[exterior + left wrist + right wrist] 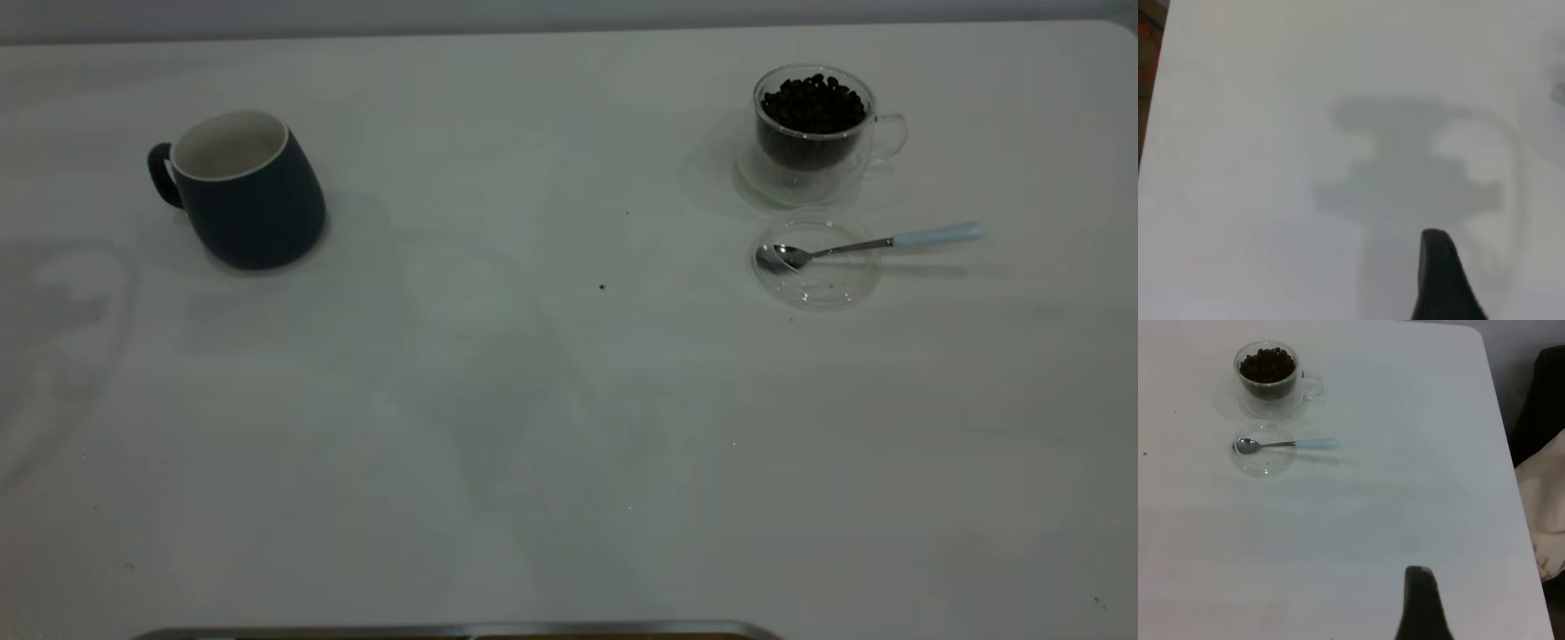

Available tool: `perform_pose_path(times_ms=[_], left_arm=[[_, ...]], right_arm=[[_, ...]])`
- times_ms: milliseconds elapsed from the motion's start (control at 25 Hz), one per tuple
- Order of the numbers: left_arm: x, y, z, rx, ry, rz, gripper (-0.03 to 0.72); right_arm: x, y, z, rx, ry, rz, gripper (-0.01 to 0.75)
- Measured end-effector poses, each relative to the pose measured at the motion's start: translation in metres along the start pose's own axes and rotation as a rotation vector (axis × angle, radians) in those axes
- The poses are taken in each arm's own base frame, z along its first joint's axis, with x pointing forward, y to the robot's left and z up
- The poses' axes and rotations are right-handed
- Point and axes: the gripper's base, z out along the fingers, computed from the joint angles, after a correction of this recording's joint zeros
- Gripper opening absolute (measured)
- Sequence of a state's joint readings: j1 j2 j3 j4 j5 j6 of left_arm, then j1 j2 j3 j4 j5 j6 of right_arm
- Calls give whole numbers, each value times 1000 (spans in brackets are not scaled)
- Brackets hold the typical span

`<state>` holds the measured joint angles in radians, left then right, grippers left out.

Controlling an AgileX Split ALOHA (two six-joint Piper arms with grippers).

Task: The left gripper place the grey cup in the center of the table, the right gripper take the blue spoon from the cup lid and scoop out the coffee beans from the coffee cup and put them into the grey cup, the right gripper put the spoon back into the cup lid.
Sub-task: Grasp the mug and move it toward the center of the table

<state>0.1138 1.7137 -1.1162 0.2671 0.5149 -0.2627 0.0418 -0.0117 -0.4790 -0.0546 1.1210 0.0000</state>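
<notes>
The grey cup (244,187) stands upright at the far left of the white table (533,400), with its handle pointing left. The clear coffee cup (813,129) holds a heap of coffee beans (813,102) at the far right. The cup lid (816,264) lies just in front of it. The blue spoon (876,242) rests with its bowl in the lid and its handle pointing right. The right wrist view shows the coffee cup (1268,377), lid (1263,457) and spoon (1288,443) far from my right gripper (1421,600). My left gripper (1435,267) hovers over bare table. Neither gripper shows in the exterior view.
A dark speck (602,286) lies near the table's middle. The table's right edge (1501,453) shows in the right wrist view, with dark and pale things beyond it. A table edge (1155,100) shows in the left wrist view. A metal strip (462,631) runs along the front.
</notes>
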Motion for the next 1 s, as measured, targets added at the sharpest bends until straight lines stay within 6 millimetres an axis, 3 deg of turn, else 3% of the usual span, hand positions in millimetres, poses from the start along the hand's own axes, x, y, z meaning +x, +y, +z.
perform_pose_path(times_ms=[520,760,1000], left_arm=[[-72,-15,113,34,225,217,498],[-72,-22,153,37,325,225,495],[-74,-21,161,29,279,310,495]], right_arm=[[0,0,0,1,0,0,562],[0,0,0,1,0,0,562],[0,0,0,1,0,0,562]])
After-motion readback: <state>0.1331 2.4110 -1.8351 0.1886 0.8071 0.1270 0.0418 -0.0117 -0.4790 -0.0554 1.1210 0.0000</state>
